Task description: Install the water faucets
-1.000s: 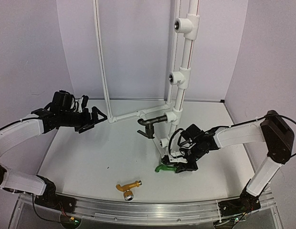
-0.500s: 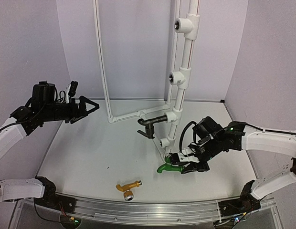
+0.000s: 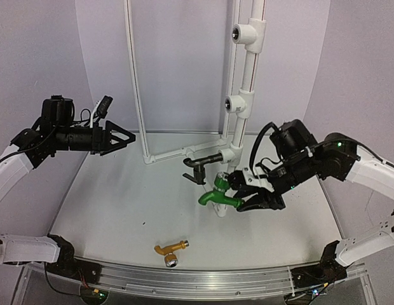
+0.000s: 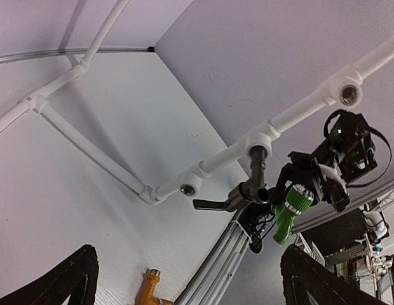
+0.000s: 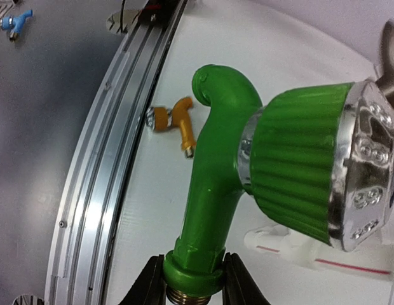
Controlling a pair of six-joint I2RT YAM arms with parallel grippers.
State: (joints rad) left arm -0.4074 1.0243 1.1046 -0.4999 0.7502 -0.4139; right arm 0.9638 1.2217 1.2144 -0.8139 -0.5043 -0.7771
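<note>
Right gripper (image 3: 243, 194) clamps the green faucet (image 3: 211, 197) by its threaded end above the table (image 3: 121, 203), beside the white pipe frame (image 3: 245, 70); left gripper (image 3: 126, 138) hangs wide open, well apart.

A green faucet (image 5: 213, 210) of smooth, glossy plastic has a ribbed knob topped by a mirror-bright silver cap (image 5: 368, 159), and a brass-coloured metal thread at its end. The golden-orange faucet (image 5: 183, 130) also looks plastic. Behind, the white pipes (image 3: 248, 76) are smooth plastic. The table (image 3: 121, 210) is matt white, edged by a brushed-metal rail (image 5: 114, 178).
</note>
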